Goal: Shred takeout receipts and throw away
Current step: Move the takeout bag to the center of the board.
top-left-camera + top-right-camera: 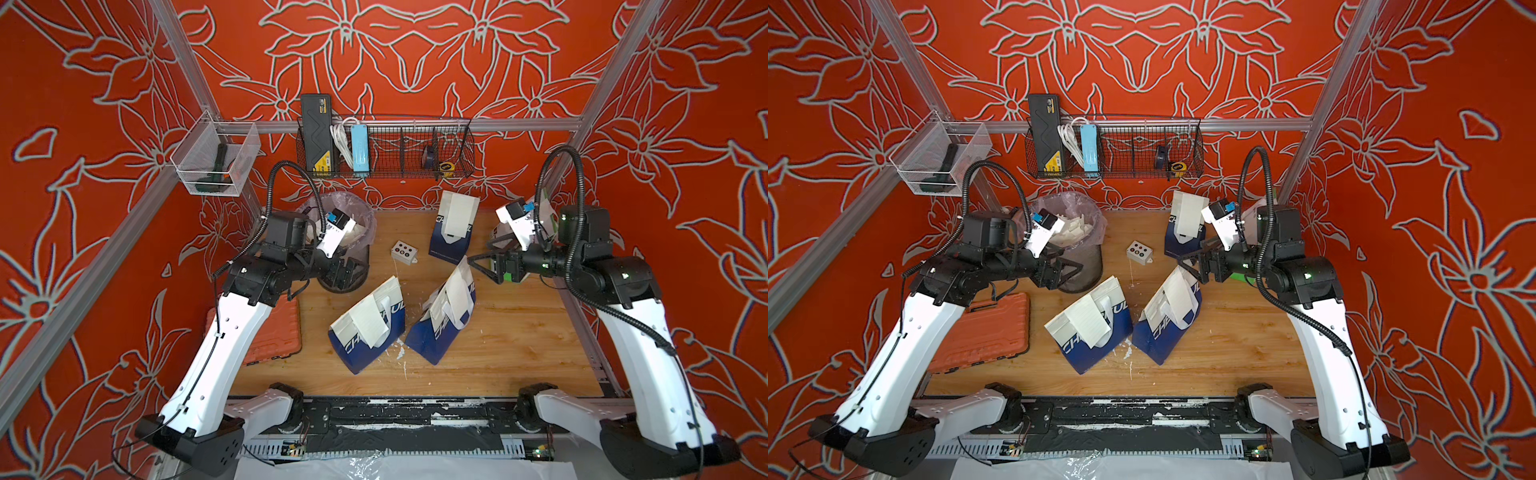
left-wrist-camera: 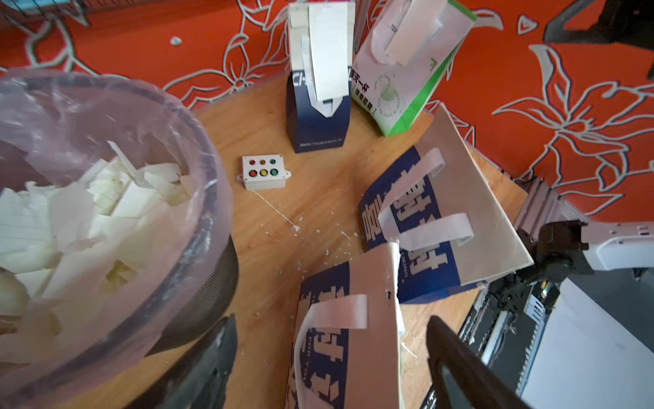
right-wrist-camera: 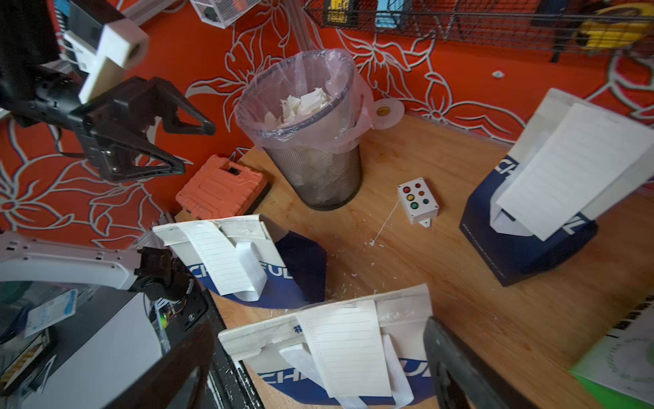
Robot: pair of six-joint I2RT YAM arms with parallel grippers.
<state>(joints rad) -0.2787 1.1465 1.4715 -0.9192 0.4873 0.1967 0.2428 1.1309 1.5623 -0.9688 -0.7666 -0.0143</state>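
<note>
Right hand [image 1: 484, 269] hangs spread wide well clear of a bag's [image 3: 403, 315] receipt [image 3: 346, 347].

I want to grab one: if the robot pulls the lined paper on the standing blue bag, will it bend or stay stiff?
Probably floppy and light: the receipt is a thin sheet draped down the blue bag. It may tear easily, judging by the white shreds in the bin.
</note>
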